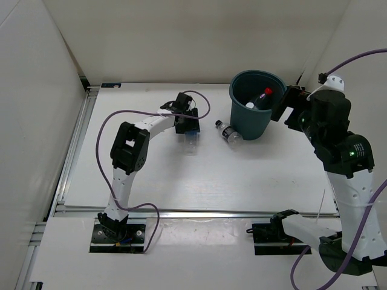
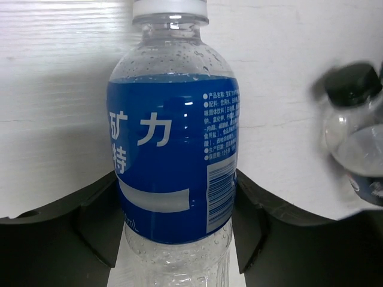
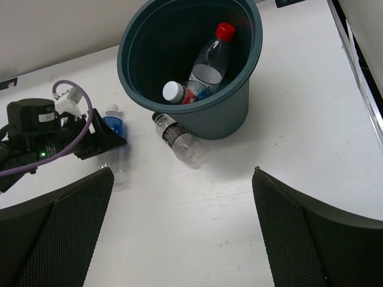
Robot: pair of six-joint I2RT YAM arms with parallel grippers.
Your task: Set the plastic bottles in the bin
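Overall, white table (image 1: 242, 175), walls (image 1: 181, 36), teal bin (image 1: 252, 122).

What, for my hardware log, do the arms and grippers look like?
Both the left arm and right arm have white links, black joints and a purple cable. The left gripper and right gripper are black; the right one's fingers look mesh-textured.

Robotics lab test cell. White panels (image 1: 36, 90) enclose a white table (image 1: 199, 181) with an aluminium rail (image 1: 70, 151). Left arm (image 1: 130, 148) and right arm (image 1: 338, 145) are bolted down. Purple cable (image 1: 98, 142) runs loose.
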